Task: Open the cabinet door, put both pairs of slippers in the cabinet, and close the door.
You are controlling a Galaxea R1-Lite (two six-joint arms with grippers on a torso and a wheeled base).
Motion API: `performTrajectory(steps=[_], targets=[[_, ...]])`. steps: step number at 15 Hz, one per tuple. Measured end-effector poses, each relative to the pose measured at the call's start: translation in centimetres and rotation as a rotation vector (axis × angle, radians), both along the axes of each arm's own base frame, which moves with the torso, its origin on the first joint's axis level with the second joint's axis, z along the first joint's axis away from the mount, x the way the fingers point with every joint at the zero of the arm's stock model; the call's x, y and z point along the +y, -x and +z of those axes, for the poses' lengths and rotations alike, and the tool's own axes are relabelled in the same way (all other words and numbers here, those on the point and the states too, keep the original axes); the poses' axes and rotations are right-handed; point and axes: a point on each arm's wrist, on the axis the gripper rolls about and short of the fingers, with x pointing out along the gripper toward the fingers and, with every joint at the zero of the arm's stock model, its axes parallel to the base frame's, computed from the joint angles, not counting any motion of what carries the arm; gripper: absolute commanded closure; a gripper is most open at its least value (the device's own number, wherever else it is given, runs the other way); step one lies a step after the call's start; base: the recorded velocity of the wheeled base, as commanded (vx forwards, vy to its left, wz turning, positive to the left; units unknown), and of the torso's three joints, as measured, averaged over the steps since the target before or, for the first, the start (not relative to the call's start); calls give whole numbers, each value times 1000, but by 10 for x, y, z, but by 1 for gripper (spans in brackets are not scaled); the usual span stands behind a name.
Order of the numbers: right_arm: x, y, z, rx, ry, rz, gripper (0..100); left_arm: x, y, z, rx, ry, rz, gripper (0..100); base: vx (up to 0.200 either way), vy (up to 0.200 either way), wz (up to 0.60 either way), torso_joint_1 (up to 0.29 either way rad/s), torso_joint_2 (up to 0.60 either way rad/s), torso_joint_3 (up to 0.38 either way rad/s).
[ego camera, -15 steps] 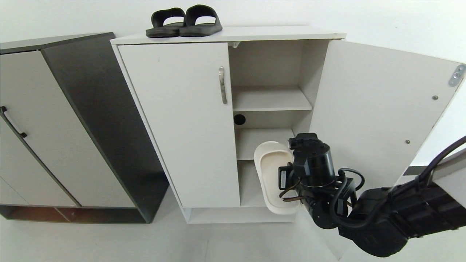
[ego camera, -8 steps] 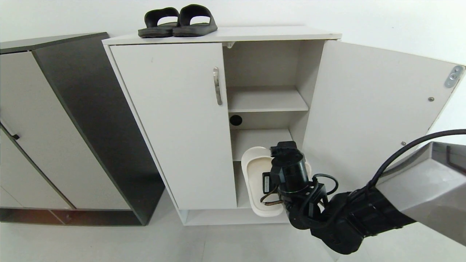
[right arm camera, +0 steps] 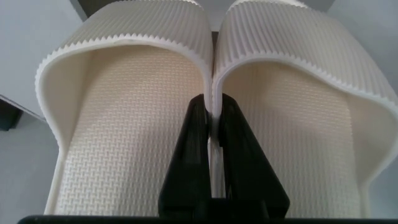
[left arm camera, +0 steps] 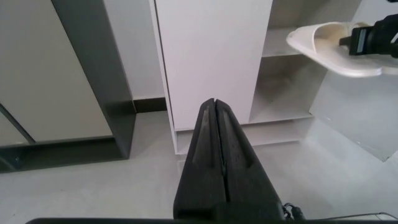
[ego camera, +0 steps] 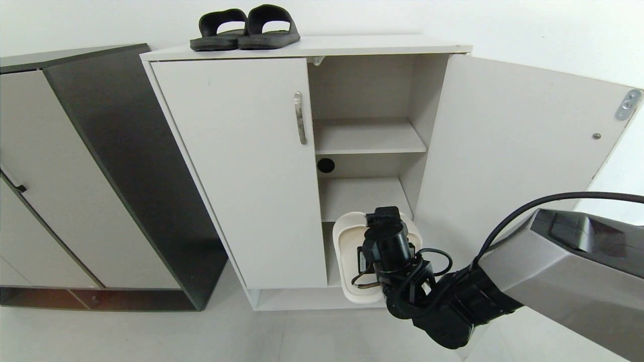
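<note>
— Grip first: what has the right gripper point(right arm camera: 212, 109) got?
— Its two black fingers are pinched narrow on the white slippers point(right arm camera: 124, 130), clamping the pair's inner side walls together where they meet. The slippers look like soft foam. A fine woven pattern is pressed into the footbeds, close ribs run across the wide straps, and the strap edges are saw-toothed.
— Where is that pair?
— Held in the air at the open right side of the cabinet point(ego camera: 377, 44), about level with the front edge of the middle shelf point(ego camera: 359, 196) and above the bottom bay. Whether any part has crossed into the opening I cannot tell.
— The other arm?
— The left gripper point(left arm camera: 214, 109) hangs low over the pale floor point(left arm camera: 124, 186), well apart from the cabinet. Its smooth black fingers are pressed together with nothing between them.
— And the cabinet itself?
— Smooth white board. The open door point(ego camera: 503, 151) stands out to the right. The shut door point(ego camera: 231, 166) carries a slim metal handle point(ego camera: 299, 118). Inside are the upper shelf point(ego camera: 367, 138) and the middle one, with a round hole point(ego camera: 326, 165) in the back panel between them.
— Anything on top?
— The black slippers point(ego camera: 245, 27), matt and rubbery with broad straps, sit side by side at the left end. A grey cabinet point(ego camera: 126, 166) with a dark side panel stands just beside it.
</note>
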Motion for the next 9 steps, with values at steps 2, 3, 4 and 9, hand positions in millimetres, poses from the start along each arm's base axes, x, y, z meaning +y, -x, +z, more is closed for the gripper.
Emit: performTrajectory(steps=[2,3,4,9], targets=[[1,-1,-2,-5,-3,-4,100,0,0,0,0,0,0,100,0,0,0,2,5,-178],[1,-3,-2,-12,-8,-8,100,0,0,0,0,0,0,100,0,0,0,7,2,-198],[1,-2,-2,-15,-9,-7,100,0,0,0,0,0,0,100,0,0,0,7,2,-193],[3,-1,2,-78,-21,1,100,0,0,0,0,0,0,100,0,0,0,4,0,-87]])
